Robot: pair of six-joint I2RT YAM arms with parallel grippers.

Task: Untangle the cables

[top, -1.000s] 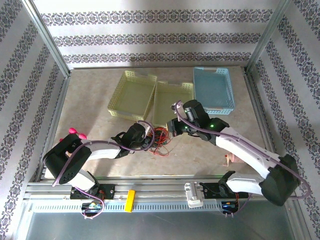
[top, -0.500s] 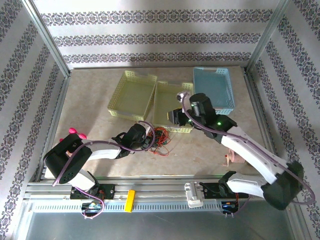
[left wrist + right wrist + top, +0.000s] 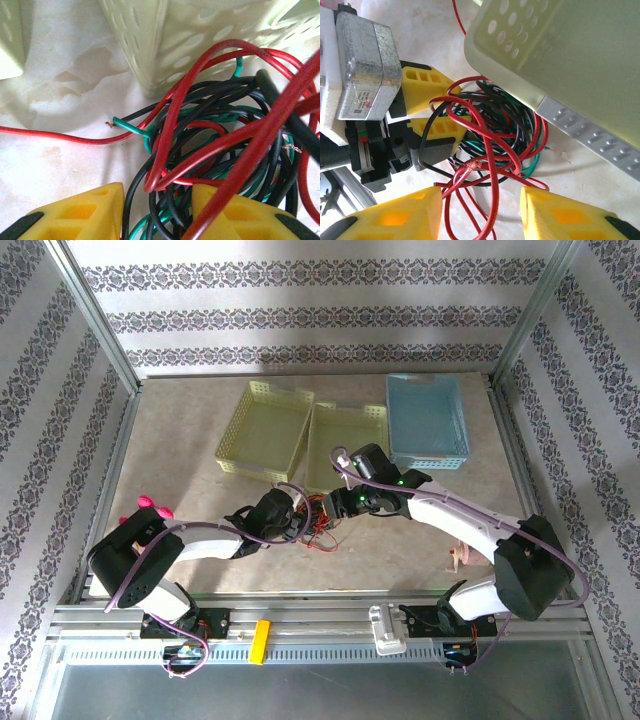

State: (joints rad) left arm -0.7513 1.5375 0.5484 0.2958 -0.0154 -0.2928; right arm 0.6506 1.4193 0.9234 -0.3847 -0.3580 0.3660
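Lying knotted on the table (image 3: 190, 440), the cables (image 3: 319, 517) are pressing against the near wall of the middle yellow basket (image 3: 350, 440), so the separating looks barely begun. The left gripper (image 3: 157, 215) is sitting with jaws parted astride several strands, clamping nothing visibly. The right gripper (image 3: 480, 215) is hanging released over the red cable (image 3: 270, 125). Next, I judge, one gripper should be pinching a single strand and drawing it clear while the other is pinning the rest

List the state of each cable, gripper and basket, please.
cables: red, green and black, tangled in one heap.
left gripper: jaws apart around strands; grip unclear.
right gripper: open, red strands between its fingers.
yellow baskets: upright, nothing seen inside.
blue basket: upright, empty.
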